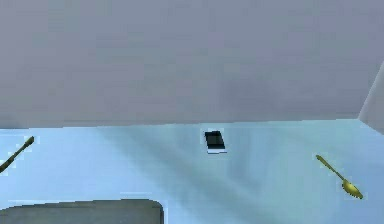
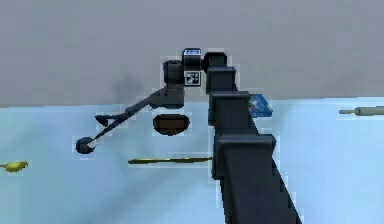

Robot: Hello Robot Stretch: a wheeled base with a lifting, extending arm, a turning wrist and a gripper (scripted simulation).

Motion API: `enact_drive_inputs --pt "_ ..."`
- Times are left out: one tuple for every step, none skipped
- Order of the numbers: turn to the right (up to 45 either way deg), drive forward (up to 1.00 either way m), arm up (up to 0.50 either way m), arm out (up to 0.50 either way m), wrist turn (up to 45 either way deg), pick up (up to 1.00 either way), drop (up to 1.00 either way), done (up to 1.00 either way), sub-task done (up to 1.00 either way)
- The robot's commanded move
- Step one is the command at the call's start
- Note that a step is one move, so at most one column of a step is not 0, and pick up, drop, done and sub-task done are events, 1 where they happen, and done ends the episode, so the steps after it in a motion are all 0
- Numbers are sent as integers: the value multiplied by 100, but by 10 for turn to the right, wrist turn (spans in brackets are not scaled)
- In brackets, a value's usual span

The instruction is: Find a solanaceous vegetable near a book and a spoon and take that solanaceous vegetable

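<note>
- The brown oval thing [image 2: 172, 123] lies on the pale blue tabletop [image 2: 330, 170] in the arm side view, just left of the arm [image 2: 245, 160] and below the gripper's dark body. Its colour and rounded shape would suit a potato, though it is too small to be sure.
- The gripper [image 2: 93, 133] slants down and to the left from that body. Its two thin fingers [image 2: 135, 105] pass just left of the brown oval thing, and I cannot tell whether they touch it.
- The gripper holds nothing, with bare tabletop behind its far end.
- Two small white squares [image 2: 192, 62] with black marks stand at the arm's far end, against the grey wall [image 2: 80, 40].
- A thin yellowish stick [image 2: 170, 159] lies flat on the tabletop, nearer than the brown oval thing and reaching up to the arm.
- A blue flat thing [image 2: 262, 104] shows just right of the arm, partly hidden by it; it may be a book.
- A yellow blob [image 2: 12, 165] sits at the left edge and a tan rod [image 2: 362, 111] at the right edge.
- In the forward view, a gold spoon [image 1: 340, 177] lies at the right, a small dark flat slab [image 1: 214, 141] near the wall at the middle, a gold-handled utensil [image 1: 15, 155] at the left edge, and a grey rounded shape [image 1: 90, 211] along the bottom.
</note>
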Motion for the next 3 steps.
enact_drive_inputs --pt "0 0 0 0 450 0 0 0 0" --pt "0 0 0 0 270 0 0 0 0" --pt "0 0 -12 0 0 0 0 0 0"
